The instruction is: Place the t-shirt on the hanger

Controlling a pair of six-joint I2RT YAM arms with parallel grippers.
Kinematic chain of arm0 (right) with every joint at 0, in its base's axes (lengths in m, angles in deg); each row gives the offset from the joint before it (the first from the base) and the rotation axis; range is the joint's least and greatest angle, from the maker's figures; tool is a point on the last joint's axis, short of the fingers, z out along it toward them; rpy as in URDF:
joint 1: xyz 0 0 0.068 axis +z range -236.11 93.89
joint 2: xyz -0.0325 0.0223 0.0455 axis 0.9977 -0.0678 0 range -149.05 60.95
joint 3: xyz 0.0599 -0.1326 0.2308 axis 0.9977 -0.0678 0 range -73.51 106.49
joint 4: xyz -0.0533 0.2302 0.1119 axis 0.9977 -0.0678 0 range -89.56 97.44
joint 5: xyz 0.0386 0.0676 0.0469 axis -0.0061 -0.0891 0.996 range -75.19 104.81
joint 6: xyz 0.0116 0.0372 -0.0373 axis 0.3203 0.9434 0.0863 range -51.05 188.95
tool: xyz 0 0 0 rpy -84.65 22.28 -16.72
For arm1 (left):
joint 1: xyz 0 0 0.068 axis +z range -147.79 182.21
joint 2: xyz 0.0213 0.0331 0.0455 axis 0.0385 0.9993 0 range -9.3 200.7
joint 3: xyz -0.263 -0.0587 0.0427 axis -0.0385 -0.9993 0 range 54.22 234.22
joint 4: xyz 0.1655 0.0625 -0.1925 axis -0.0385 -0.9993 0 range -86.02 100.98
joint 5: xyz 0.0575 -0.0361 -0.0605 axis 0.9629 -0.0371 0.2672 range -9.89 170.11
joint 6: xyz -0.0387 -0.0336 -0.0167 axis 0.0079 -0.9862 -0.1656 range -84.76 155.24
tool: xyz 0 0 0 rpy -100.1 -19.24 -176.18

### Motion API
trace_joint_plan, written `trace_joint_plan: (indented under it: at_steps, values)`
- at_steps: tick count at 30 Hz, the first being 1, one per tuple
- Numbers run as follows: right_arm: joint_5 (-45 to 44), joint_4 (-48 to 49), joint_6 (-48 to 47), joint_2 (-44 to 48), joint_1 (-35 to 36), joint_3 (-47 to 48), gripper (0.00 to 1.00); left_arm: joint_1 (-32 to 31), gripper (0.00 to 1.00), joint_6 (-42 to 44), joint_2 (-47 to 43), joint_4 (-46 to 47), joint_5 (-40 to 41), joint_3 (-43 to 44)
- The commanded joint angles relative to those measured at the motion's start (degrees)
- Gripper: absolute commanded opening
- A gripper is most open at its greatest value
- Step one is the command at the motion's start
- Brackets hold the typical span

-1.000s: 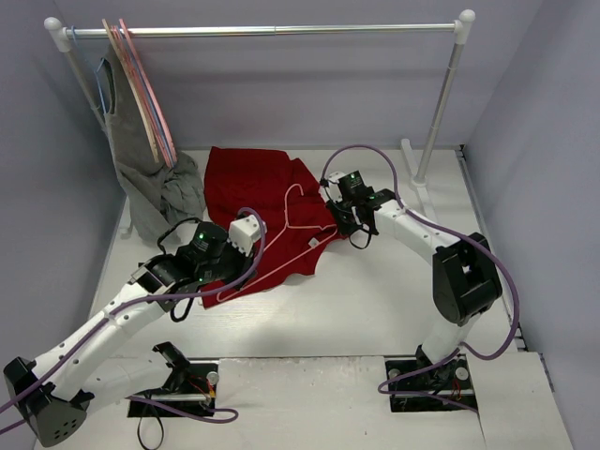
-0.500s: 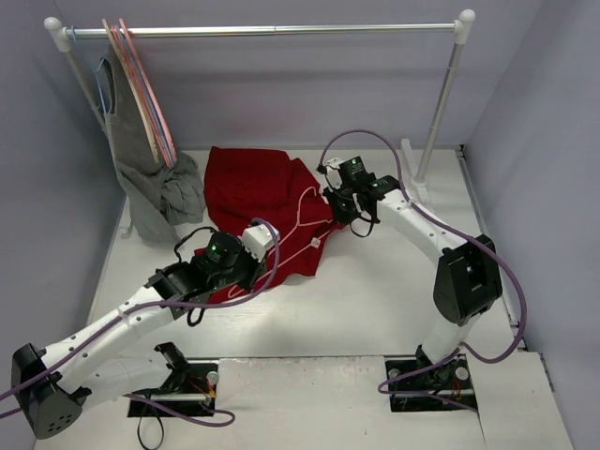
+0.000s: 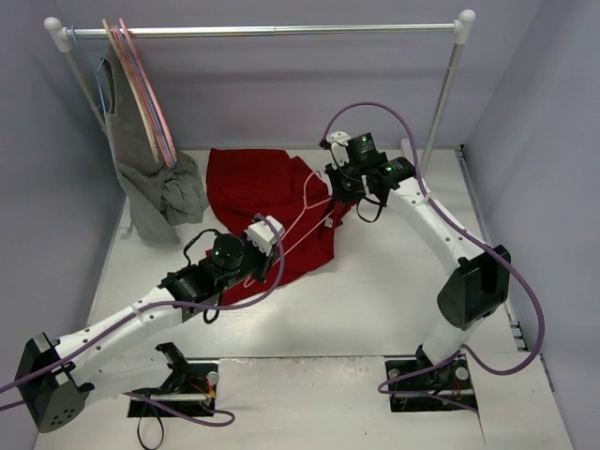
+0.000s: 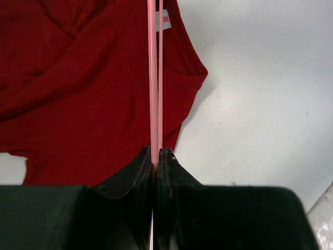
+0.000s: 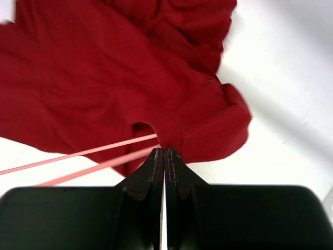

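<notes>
The deep-red t-shirt lies crumpled at the back middle of the table. My right gripper is shut on its neck rim and holds that edge up. My left gripper is shut on the pale-pink wire hanger, which slants from it toward the right gripper. In the left wrist view two pink wires run straight out from the shut jaws over red cloth, with a white label at the top. In the right wrist view the wires reach the neck opening, just left of the jaws.
A clothes rail spans the back on two white posts. At its left end hang several pink and tan hangers and a grey garment that drapes onto the table. The walls stand close on both sides.
My left gripper has carried the hanger right and farther back. My right gripper has moved back and up with the neck rim. The hanger's end now sits at the neck opening.
</notes>
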State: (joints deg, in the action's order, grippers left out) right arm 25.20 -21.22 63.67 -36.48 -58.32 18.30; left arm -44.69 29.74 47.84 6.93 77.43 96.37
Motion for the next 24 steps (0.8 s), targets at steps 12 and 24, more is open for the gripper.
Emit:
trace_joint_plan:
  at_steps: [12,24]
  values:
    - [-0.73,0.63,-2.37,8.66,-1.77,6.01,0.00,-1.27,0.00,-8.48,4.38,25.94,-3.21,1.27]
    - [3.85,-0.52,-1.23,9.10,-1.34,15.77,0.00,-3.29,0.00,-8.30,5.87,31.02,2.06,4.34]
